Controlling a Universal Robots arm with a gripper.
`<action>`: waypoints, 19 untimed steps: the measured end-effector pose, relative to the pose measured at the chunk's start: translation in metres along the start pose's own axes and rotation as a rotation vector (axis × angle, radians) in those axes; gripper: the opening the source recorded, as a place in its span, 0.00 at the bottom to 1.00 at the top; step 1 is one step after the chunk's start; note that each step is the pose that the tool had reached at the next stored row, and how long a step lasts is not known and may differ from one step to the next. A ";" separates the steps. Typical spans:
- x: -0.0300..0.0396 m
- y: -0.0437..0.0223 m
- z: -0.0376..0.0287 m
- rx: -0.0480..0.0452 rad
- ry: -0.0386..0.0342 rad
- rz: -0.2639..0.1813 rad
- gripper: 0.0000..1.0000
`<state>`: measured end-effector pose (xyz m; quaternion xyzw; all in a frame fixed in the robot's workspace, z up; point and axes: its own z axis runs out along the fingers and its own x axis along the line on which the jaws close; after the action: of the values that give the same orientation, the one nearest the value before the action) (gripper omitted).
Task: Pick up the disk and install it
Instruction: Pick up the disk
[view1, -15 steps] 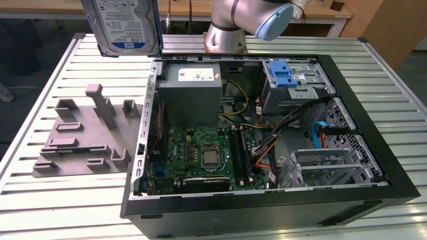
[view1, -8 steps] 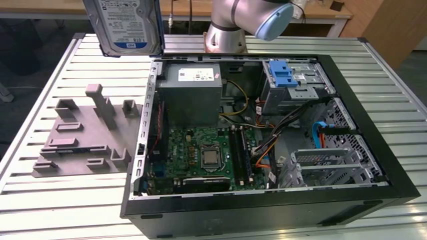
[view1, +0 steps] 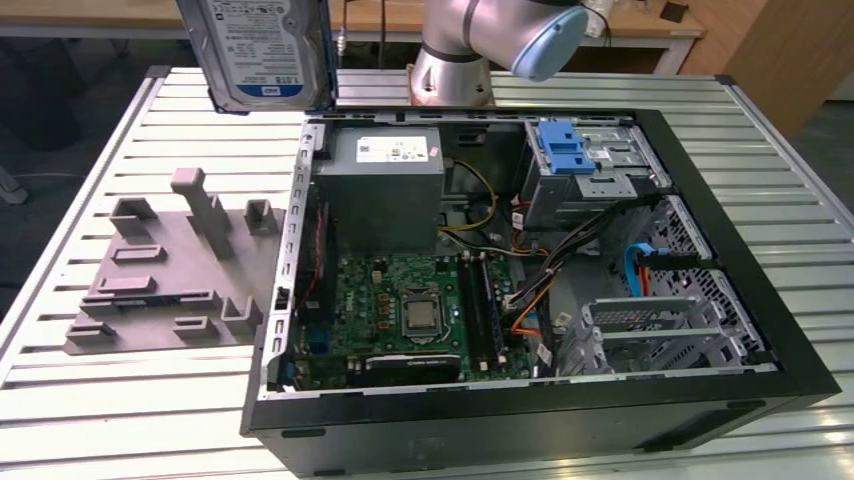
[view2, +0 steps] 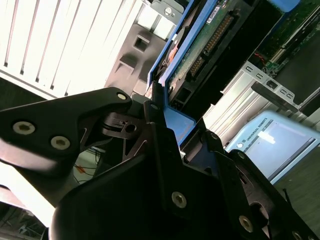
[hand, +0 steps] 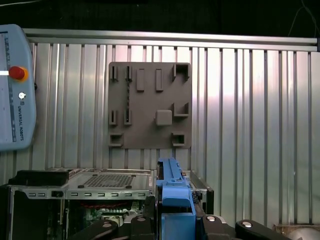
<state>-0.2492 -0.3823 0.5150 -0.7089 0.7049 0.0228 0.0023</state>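
As your hand (view2: 172, 117) clamps the disk (view1: 260, 45) by its blue bracket (hand: 176, 197), it hangs upright, the drive cage (view1: 581, 160) lying toward the exterior view's right.

A black gripper (hand: 175, 222) clamps the disk (hand: 172, 192), seen edge-on as a blue plastic bracket, between its fingers (hand: 245, 229). Beyond it lies a ribbed silver metal table (hand: 240, 110) carrying a flat grey moulded fixture plate (hand: 150, 105) with raised blocks. An open computer case (hand: 110, 182) sits just beside the plate. A pale blue pendant (hand: 15, 110) with a red button (hand: 17, 73) is near the case.
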 end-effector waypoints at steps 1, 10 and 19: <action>0.0000 -0.0013 0.0000 0.0000 0.0000 0.000 0.36; 0.0003 -0.0125 -0.0004 0.0000 0.0001 0.000 0.36; 0.0115 -0.0144 -0.0007 0.0001 0.0000 0.000 0.36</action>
<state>-0.2347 -0.3938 0.5149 -0.7089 0.7050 0.0227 0.0024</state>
